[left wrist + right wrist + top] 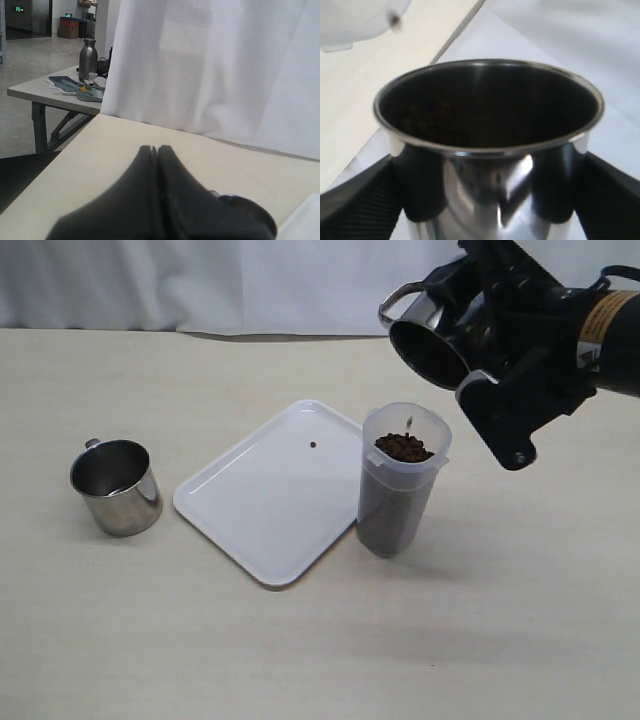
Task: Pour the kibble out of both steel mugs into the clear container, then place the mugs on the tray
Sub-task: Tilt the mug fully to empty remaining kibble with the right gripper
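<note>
The table [300, 660] is pale cream with a faint streaky grain, and the curtain [200, 280] behind it is plain white. The tray [250, 500] is glossy white, marked by a single dark brown pellet [314, 445]. The clear container [400, 500] is frosted and milky at the rim, darkened below by the deep brown kibble [403, 448] showing through. The standing steel mug [117, 487] is mirror-bright silver with grey reflections; the tilted steel mug [425, 340] is silver outside and shadowed near black inside. The right gripper [468, 335] is black, its arm bearing an amber label [605, 325], and its pads [355, 205] carry a fine ribbed pattern. The left gripper [157, 150] is matt black
</note>
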Controlling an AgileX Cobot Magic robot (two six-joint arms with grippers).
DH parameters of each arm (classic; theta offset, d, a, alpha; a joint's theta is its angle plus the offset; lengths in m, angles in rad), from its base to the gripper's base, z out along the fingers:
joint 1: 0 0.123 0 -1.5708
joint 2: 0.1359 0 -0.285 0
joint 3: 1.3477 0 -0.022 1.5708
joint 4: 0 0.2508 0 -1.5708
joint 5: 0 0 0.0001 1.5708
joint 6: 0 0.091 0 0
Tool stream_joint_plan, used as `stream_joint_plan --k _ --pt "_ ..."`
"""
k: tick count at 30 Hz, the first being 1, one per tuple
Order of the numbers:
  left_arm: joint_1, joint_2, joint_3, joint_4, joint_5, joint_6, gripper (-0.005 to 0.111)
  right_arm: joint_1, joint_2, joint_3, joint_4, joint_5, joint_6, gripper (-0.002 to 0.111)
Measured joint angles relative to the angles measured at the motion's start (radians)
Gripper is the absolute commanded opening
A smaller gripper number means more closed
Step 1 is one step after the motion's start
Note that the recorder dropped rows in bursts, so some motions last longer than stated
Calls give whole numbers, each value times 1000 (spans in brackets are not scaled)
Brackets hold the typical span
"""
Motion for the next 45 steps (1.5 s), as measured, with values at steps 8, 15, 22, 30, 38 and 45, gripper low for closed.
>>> stream_joint_plan --k 8,15,22,30,38,45 --pt "0 0 0 0 0 0 0 0 0 0 -17 -28 -3 5" --pt "0 0 0 0 0 0 0 0 0 0 -42 -47 -3 5" --pt "0 0 0 0 0 0 0 0 0 0 -98 -47 -7 5" --pt "0 0 0 0 0 0 0 0 0 0 -148 -48 -15 5" --pt "0 0 0 0 0 0 0 0 -9 0 -207 -51 -15 5" --pt "0 0 0 0 0 0 0 0 -35 0 -301 -32 -15 5"
